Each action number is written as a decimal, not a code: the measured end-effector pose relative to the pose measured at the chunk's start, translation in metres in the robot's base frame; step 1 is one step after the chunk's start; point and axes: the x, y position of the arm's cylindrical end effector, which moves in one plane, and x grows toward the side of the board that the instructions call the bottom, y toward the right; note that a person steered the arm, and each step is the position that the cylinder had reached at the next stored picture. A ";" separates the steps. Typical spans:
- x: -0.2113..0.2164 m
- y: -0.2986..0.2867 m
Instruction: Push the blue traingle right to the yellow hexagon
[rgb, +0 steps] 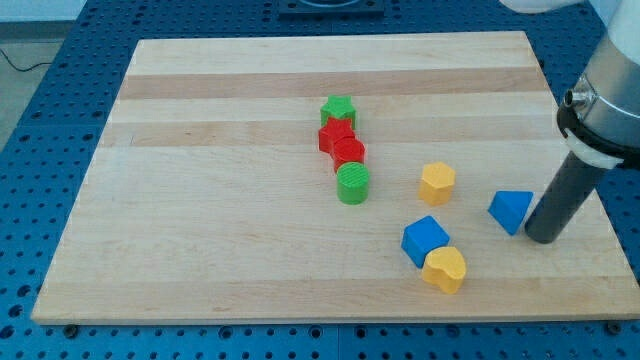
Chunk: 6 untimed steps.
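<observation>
My tip (545, 238) rests just beside the blue triangle (511, 211), on its view-right side, possibly touching. The yellow hexagon (437, 183) lies further view-left of the tip. No fingers fitted; no legible writing.

Desk (250, 110): pale wood, smooth, visible grain. Blue triangle (511, 211), yellow hexagon (437, 183): matt plastic. Rod: dark, matt.

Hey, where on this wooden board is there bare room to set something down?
The view's left half of the board, left of the green and red column, is bare, as is the top strip. It is crowded bottom right: yellow hexagon, blue triangle, blue cube, yellow heart, with my tip right of the triangle.
</observation>
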 end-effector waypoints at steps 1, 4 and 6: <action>-0.010 -0.006; -0.028 -0.082; -0.027 -0.100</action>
